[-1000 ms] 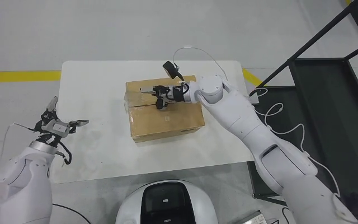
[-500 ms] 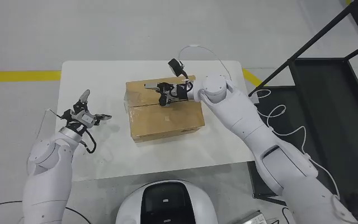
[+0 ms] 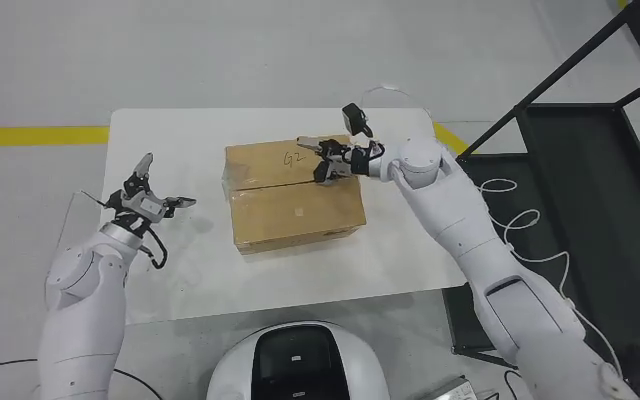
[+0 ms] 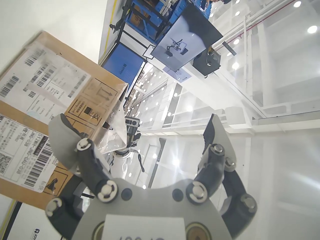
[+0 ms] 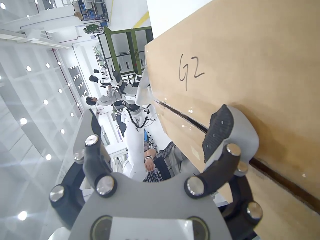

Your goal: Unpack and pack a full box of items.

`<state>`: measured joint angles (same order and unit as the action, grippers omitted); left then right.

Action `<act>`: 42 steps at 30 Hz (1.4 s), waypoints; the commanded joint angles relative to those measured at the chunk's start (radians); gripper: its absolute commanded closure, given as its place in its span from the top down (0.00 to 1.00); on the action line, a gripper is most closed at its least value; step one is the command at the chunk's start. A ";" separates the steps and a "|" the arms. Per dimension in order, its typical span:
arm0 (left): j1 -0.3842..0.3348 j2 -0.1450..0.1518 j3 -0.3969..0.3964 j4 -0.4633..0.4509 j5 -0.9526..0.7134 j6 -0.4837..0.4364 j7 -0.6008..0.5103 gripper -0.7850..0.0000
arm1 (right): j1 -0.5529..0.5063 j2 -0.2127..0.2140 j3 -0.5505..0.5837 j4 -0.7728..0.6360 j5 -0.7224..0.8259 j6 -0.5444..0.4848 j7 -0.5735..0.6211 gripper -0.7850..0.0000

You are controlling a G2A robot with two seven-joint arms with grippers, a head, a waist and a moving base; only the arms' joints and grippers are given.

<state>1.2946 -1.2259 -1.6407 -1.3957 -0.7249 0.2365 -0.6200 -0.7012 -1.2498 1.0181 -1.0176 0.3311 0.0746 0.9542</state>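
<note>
While the right hand (image 3: 313, 158) hangs released over the box (image 3: 295, 215), the released left hand (image 3: 165, 183) sits apart.

Counted on view: one cardboard box (image 3: 290, 205), one white table (image 3: 180, 275), and two grippers, namely left gripper (image 3: 165, 184) and right gripper (image 3: 315, 158).

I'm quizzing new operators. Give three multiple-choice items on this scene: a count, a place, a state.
1. How many boxes stand on the table? A none; B one; C three.
2. Where is the right gripper? A past the table's left edge; B over bare table; C over the box.
3. The left gripper is: A open, empty; B shut, empty; C shut on the box.
B: a single cardboard box shows. C: top view places it above the box top. A: its jaws stand wide apart.
</note>
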 commanded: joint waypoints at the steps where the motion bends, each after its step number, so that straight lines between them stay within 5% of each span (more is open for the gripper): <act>1: 0.006 0.003 -0.011 -0.009 -0.002 0.010 -0.003 1.00 | -0.012 0.008 0.019 -0.015 -0.007 0.002 0.009 1.00; 17: 0.043 0.027 -0.071 -0.046 0.042 0.029 0.007 1.00 | -0.026 0.047 0.085 0.004 -0.092 0.039 0.086 1.00; 42: -0.047 0.006 0.143 0.061 0.116 -0.085 0.067 1.00 | -0.043 0.065 0.062 -0.109 -0.230 0.062 0.078 1.00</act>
<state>1.2466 -1.2203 -1.5038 -1.3343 -0.6123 0.1501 -0.5424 -0.7422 -1.1855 1.0787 -1.1245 0.1013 0.1349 1.0335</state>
